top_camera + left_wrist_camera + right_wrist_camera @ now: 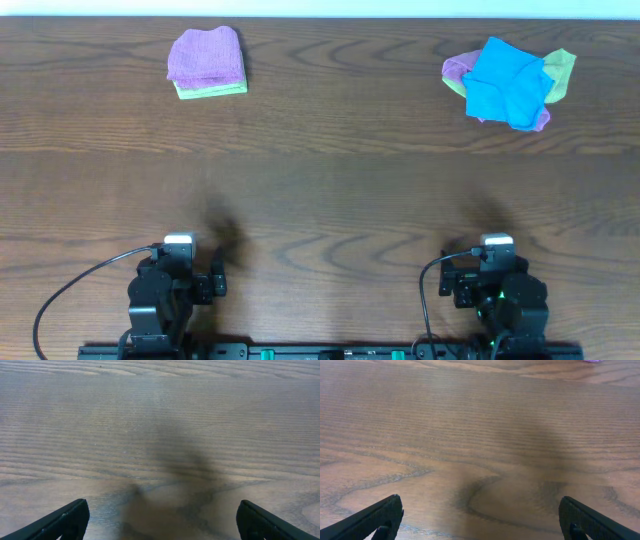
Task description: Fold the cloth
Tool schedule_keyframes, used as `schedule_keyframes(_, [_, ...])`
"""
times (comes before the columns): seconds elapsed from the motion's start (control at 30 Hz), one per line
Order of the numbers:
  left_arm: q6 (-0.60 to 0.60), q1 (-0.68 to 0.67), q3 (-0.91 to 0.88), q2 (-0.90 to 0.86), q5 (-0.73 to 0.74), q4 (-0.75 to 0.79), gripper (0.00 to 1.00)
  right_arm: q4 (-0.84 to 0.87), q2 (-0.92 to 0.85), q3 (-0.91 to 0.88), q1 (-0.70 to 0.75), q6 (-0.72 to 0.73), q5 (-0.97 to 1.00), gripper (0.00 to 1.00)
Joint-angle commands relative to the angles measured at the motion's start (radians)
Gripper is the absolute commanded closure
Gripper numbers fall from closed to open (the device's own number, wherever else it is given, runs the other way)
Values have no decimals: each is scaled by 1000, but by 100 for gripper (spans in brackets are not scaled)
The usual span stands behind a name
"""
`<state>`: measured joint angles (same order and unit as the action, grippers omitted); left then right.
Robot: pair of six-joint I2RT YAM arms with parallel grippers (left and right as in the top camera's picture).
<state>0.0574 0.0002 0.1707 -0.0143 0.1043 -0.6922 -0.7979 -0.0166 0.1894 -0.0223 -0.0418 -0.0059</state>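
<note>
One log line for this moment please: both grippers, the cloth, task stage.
left gripper: open, empty | right gripper: open, empty | cloth: crumpled atop purple cloth and green cloth, far right | stage: fold not started

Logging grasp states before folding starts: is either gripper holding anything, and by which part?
Nothing is held. The left gripper and the right gripper are both open above the table; the cloth lies apart from both.

The cloth tops a far-right heap; a folded stack lies far-left.
</note>
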Motion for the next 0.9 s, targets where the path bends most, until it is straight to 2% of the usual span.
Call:
schedule_keyframes(0.0, [18,6,-9,11,-4,-11,5,2,11,-13,9,-16,10,1])
schedule_keyframes(0.47, [18,6,-9,11,-4,-11,5,5,11,-12,9,-19,51,1])
schedule_keyframes(0.53, [18,6,-9,11,-4,-10,5,25,-2,-4,16,16,87,1])
schedule_keyframes(0.67, [18,6,-9,11,-4,-11,5,39,-170,90,84,192,94,1])
schedule_keyframes(0.87, [18,6,-9,11,-4,-10,5,76,-573,391,196,218,33,1])
